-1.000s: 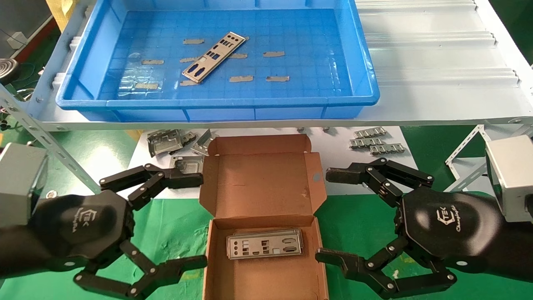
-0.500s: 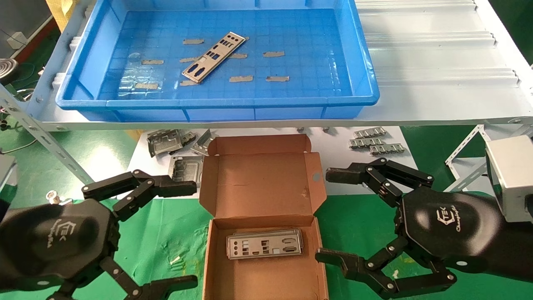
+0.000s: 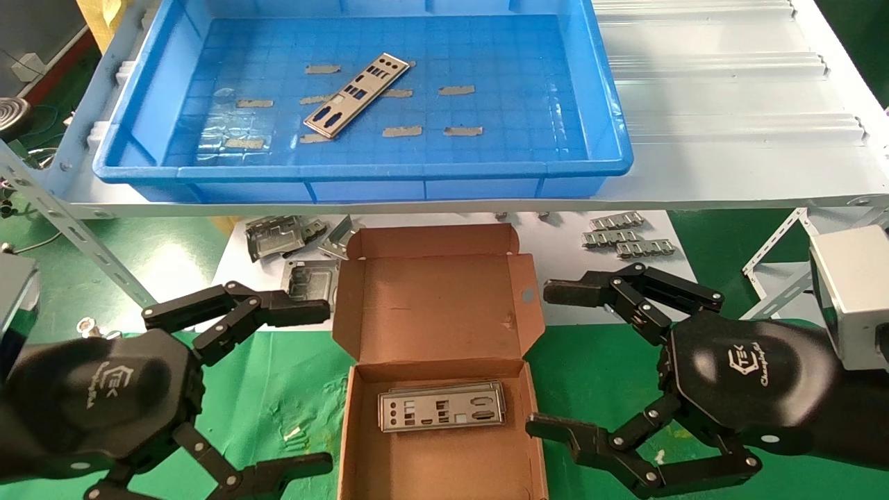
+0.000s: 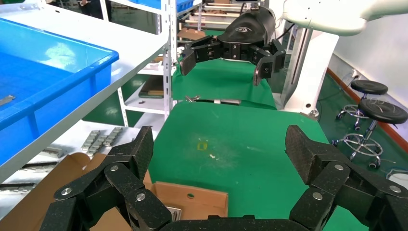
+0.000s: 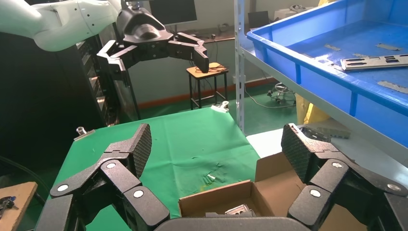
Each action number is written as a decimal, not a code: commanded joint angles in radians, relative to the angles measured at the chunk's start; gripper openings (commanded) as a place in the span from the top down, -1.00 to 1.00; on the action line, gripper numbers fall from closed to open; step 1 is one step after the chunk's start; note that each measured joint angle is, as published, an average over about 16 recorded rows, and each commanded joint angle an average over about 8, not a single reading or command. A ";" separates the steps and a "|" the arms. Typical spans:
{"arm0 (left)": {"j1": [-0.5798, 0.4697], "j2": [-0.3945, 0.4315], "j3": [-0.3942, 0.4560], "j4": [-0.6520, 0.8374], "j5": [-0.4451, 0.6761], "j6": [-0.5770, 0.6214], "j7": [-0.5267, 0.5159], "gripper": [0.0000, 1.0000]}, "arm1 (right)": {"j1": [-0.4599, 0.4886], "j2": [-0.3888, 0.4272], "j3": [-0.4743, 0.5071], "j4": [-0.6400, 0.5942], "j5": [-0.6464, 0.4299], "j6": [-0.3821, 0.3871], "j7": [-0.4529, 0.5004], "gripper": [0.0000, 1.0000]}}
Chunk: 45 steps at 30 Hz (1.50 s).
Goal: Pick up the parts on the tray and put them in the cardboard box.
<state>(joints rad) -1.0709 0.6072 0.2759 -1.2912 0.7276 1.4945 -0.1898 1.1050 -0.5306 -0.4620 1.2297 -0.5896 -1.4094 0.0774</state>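
Observation:
One long silver plate (image 3: 355,95) lies slantwise on the floor of the blue tray (image 3: 361,170) on the raised shelf; it also shows in the right wrist view (image 5: 374,61). Another plate (image 3: 441,406) lies flat in the open cardboard box (image 3: 439,305) on the green mat below. My left gripper (image 3: 316,389) is open and empty, left of the box. My right gripper (image 3: 549,360) is open and empty, right of the box. Each wrist view shows the other gripper far off: the right one in the left wrist view (image 4: 225,60), the left one in the right wrist view (image 5: 159,57).
Short tan tape strips (image 3: 402,130) lie scattered on the tray floor. Squarish grey metal frames (image 3: 276,236) sit on the white sheet behind the box at left, small metal strips (image 3: 624,232) at right. Slanted shelf struts (image 3: 76,232) stand at both sides.
My left gripper drew back left away from the box and edged up slightly. The right gripper, plates and box have not moved.

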 commanded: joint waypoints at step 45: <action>-0.004 0.005 0.004 0.009 0.003 0.001 0.003 -1.00 | 0.000 0.000 0.000 0.000 0.000 0.000 0.000 -1.00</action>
<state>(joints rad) -1.0750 0.6119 0.2803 -1.2824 0.7309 1.4955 -0.1866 1.1050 -0.5306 -0.4620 1.2297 -0.5896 -1.4094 0.0774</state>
